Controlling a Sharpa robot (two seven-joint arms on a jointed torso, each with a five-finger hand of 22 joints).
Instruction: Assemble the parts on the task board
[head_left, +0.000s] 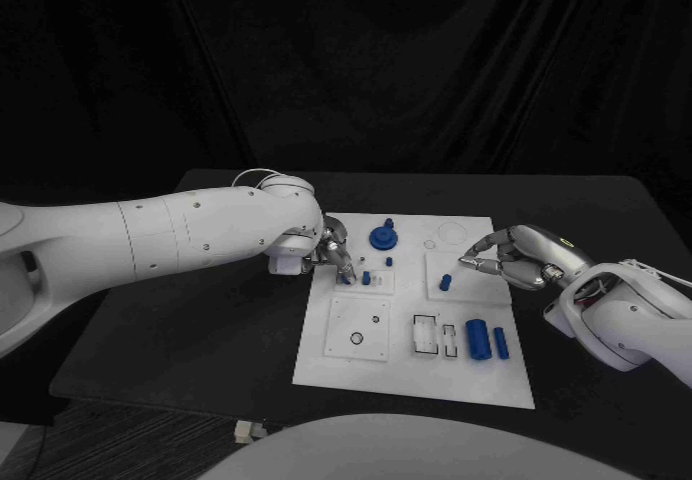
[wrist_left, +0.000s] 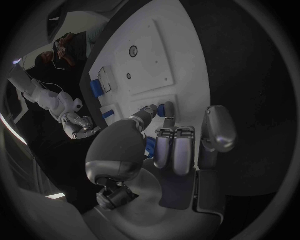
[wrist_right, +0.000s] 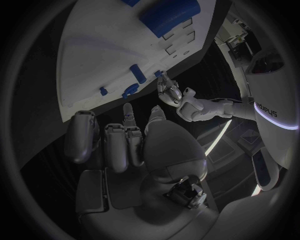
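White board (head_left: 411, 360) lies mid-bench, blue parts on it. Left robot hand (head_left: 320, 251) pinches a small blue peg (head_left: 366, 277) above the board; right robot hand (head_left: 508, 260) hovers nearby, fingers curled, empty.

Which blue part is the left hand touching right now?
The small blue peg at the left hand's fingertips; the knobbed part stands apart.

Table (head_left: 188, 340): black, matte top. Directly on it: one white board (head_left: 411, 375) (lying flat, roughly central, long side running away from the robot). Small pale item (head_left: 245, 430) at near edge, possibly off the table; unidentifiable.
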